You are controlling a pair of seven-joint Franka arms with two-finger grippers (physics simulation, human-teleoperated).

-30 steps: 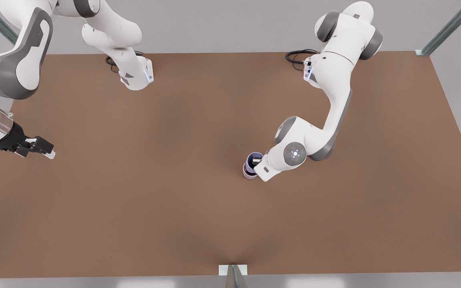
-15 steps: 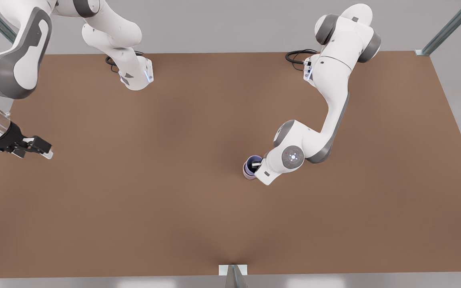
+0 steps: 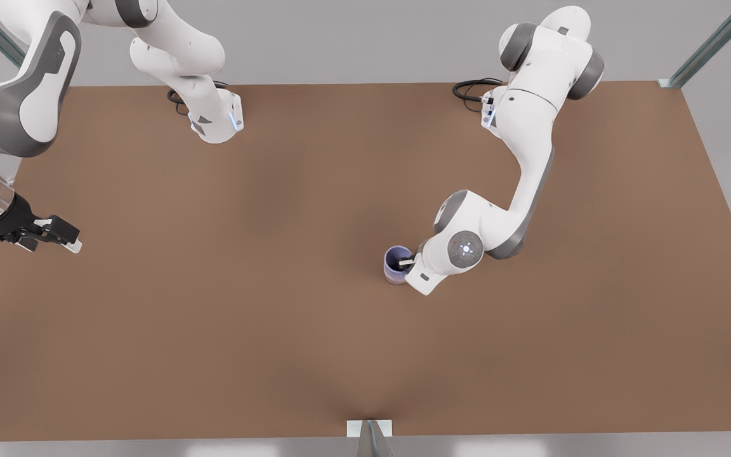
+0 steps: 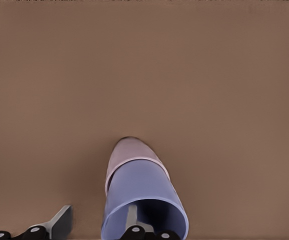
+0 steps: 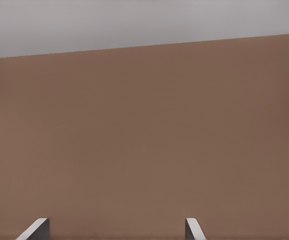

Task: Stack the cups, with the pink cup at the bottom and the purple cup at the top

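Observation:
The purple cup (image 3: 396, 259) sits nested upright in the pink cup (image 4: 130, 150), near the middle of the table in the front view. Of the pink cup only a band of wall shows below the purple one. My left gripper (image 3: 408, 263), on the arm at the front view's right, is at the purple cup's rim. In the left wrist view it (image 4: 95, 224) is open: one finger (image 4: 131, 218) hangs inside the cup, the other (image 4: 59, 222) stands well clear outside the wall. My right gripper (image 3: 68, 244) waits open at the front view's left table edge, its fingertips (image 5: 34, 228) wide apart.
The brown table (image 3: 276, 330) is bare around the stack. Both arm bases (image 3: 216, 120) stand at the far edge with black cables (image 3: 470, 87). A metal bracket (image 3: 369, 429) sits at the near edge.
The purple cup has gone down into the pink cup, so less pink shows, and the left gripper came down with it. The right gripper drifted slightly towards the front view's left.

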